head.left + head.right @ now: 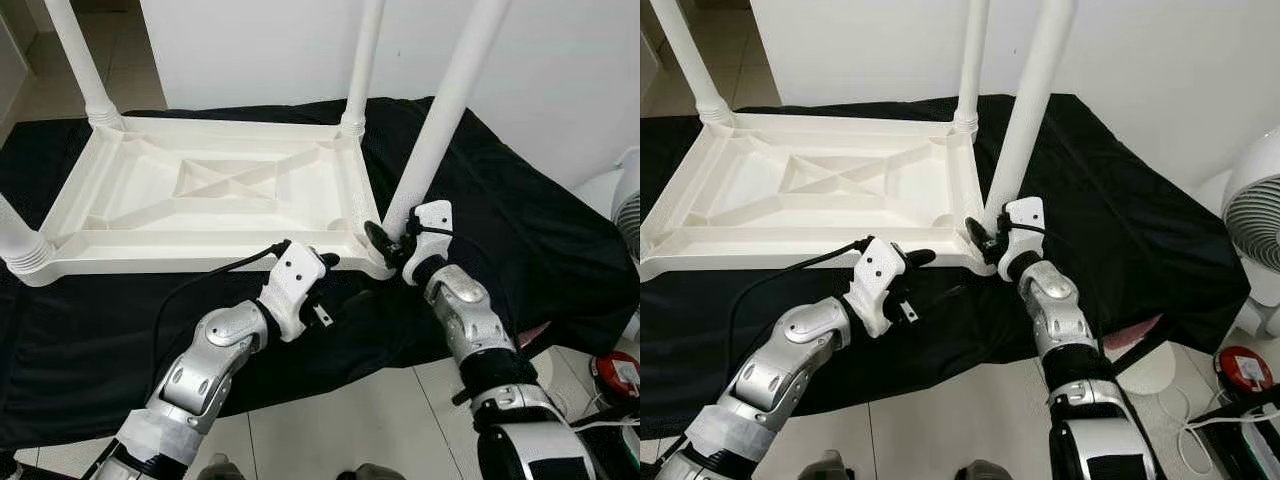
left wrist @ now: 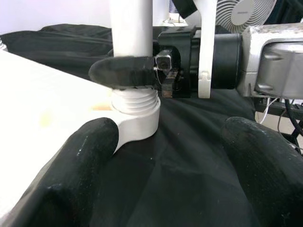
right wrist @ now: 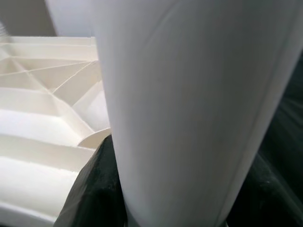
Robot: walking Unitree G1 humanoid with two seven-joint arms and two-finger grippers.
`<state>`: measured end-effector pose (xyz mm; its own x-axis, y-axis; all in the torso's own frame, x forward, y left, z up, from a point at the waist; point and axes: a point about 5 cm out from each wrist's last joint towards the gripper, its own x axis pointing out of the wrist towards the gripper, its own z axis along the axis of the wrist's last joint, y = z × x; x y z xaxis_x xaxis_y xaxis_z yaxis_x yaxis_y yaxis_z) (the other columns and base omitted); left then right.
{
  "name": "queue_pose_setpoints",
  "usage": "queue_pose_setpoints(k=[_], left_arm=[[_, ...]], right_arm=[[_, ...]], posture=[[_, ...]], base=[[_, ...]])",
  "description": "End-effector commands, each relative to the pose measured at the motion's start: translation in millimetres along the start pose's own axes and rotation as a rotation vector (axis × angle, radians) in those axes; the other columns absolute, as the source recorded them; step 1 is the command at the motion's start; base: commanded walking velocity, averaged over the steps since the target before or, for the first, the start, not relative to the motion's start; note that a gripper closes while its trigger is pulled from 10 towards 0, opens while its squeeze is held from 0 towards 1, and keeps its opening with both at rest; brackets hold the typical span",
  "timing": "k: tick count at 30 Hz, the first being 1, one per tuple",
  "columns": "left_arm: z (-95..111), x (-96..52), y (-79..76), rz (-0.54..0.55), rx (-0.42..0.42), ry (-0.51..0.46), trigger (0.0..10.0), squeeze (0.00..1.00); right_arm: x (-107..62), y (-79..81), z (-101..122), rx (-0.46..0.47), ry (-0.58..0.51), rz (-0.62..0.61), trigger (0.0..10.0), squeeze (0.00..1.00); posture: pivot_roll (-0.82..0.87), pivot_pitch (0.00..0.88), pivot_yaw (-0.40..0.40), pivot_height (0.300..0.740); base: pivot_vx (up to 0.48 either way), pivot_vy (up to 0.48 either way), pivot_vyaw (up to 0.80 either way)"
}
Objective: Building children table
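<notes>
A white plastic children's table (image 1: 200, 190) lies upside down on a black cloth (image 1: 520, 230). Its legs point up: far left leg (image 1: 80, 60), far right leg (image 1: 365, 60), and the near left leg's base (image 1: 15, 240). The near right leg (image 1: 440, 120) leans slightly at its corner socket (image 2: 135, 118). My right gripper (image 1: 390, 240) is shut around this leg just above its threaded base, one black finger (image 2: 123, 73) wrapping it. My left gripper (image 1: 330, 285) is open and empty, hovering over the cloth just in front of that corner, its fingers (image 2: 71, 175) apart.
A white fan (image 1: 1255, 210) stands to the right of the cloth-covered surface. A red object (image 1: 1245, 370) and cables lie on the tiled floor (image 1: 350, 430) beside it. A white wall rises right behind the table.
</notes>
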<state>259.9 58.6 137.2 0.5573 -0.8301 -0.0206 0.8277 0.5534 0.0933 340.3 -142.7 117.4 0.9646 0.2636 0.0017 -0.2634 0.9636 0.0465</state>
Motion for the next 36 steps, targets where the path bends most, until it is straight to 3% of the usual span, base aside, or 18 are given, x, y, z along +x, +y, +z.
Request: queue_pose_setpoints(k=[1,5,9,16,17,25,26,28,29,30,33,36], left_arm=[[0.8,1.7,-4.7,-0.035,0.002,-0.003,10.0,0.00],[0.7,2.6,-4.9,-0.038,-0.002,-0.005,10.0,0.00],[0.6,3.7,-5.3,-0.040,-0.005,-0.007,10.0,0.00],[0.6,3.7,-5.0,-0.040,-0.007,-0.008,10.0,0.00],[0.6,3.8,-5.0,-0.041,-0.006,-0.009,10.0,0.00],[0.3,3.3,-4.6,-0.037,-0.006,-0.010,10.0,0.00],[0.2,2.9,-4.5,-0.037,-0.007,-0.009,10.0,0.00],[0.0,2.6,-4.5,-0.037,-0.007,-0.009,10.0,0.00],[-0.3,2.1,-4.4,-0.037,-0.007,-0.007,10.0,0.00],[-0.7,1.4,-4.1,-0.037,-0.006,-0.006,10.0,0.00],[-0.7,1.1,-4.0,-0.037,-0.005,-0.005,10.0,0.00],[-0.1,1.7,-3.1,-0.038,-0.003,-0.006,10.0,0.00]], right_arm=[[-11.8,-8.1,-16.8,0.028,0.060,-0.185,10.0,0.00],[-19.7,4.8,-8.2,-0.015,0.009,-0.352,10.0,0.00],[-23.0,33.8,0.2,0.000,0.006,-0.352,10.0,0.00],[-22.6,35.1,2.5,-0.021,0.003,-0.341,10.0,0.00],[-22.4,34.6,4.8,-0.014,-0.011,-0.340,10.0,1.00],[-24.8,29.7,10.6,0.053,-0.031,-0.279,10.0,1.00],[-25.0,28.5,10.7,0.062,-0.026,-0.251,10.0,0.33],[-25.6,27.3,11.3,0.064,-0.028,-0.228,10.0,0.33],[-26.6,26.1,12.9,0.049,-0.038,-0.185,10.0,0.00],[-29.1,20.9,14.1,0.015,-0.046,-0.116,10.0,0.00],[-30.4,17.9,14.0,0.001,-0.044,-0.090,10.0,0.00],[-33.9,3.6,8.9,-0.115,-0.007,0.060,10.0,0.00]], posture=[[0.04,0.000,-0.056,0.740],[0.04,0.000,-0.058,0.740],[0.04,0.000,-0.062,0.740],[0.04,0.000,-0.064,0.740],[0.04,0.000,-0.065,0.740],[0.04,0.000,-0.066,0.740],[0.04,0.000,-0.066,0.740],[0.04,0.000,-0.066,0.740],[0.04,0.000,-0.065,0.740],[0.03,0.000,-0.064,0.740],[0.03,0.000,-0.064,0.740],[0.03,0.000,-0.060,0.740]], base=[[0.000,0.000,0.00],[0.000,0.000,0.00],[0.000,0.000,0.00],[0.000,0.000,0.00],[0.000,0.000,0.00],[0.000,0.000,0.00],[0.000,0.000,0.00],[0.000,0.000,0.00],[0.000,0.000,0.00],[0.000,0.000,0.00],[0.000,0.000,0.00],[0.000,0.000,0.00]])
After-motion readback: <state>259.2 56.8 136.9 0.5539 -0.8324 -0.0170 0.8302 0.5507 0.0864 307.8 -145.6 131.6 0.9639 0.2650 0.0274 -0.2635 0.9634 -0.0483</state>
